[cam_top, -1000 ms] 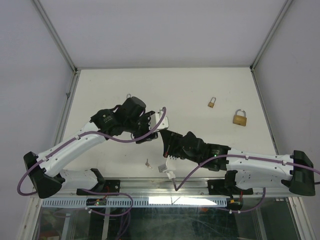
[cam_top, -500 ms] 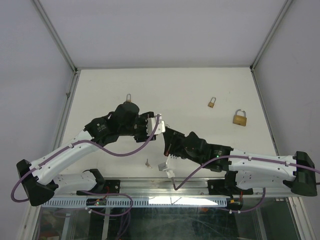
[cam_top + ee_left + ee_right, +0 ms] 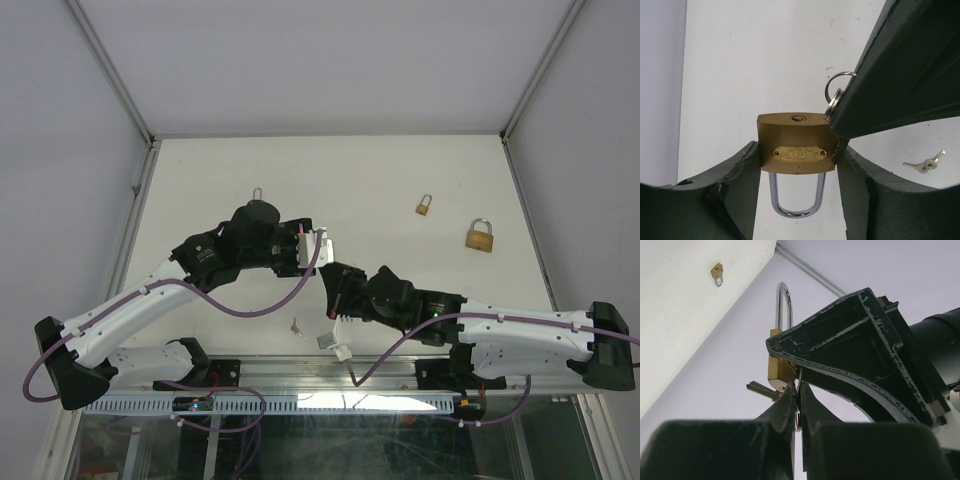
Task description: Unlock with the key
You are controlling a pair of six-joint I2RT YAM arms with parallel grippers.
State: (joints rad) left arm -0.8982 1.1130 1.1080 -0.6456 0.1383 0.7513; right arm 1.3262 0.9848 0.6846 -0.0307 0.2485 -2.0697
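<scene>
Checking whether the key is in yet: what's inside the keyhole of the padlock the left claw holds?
The keyhole on the padlock looks empty. The key sits beside it, pinched in the right claw, whose fingers mostly cover its head. The hole's depth is not visible.

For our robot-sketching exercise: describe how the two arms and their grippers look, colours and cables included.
The left arm and right arm share white links, black joint housings and black bases; a purple cable loops along each. Their gripper fingers are dark, wedge-shaped, with chipped, scuffed edges.
</scene>
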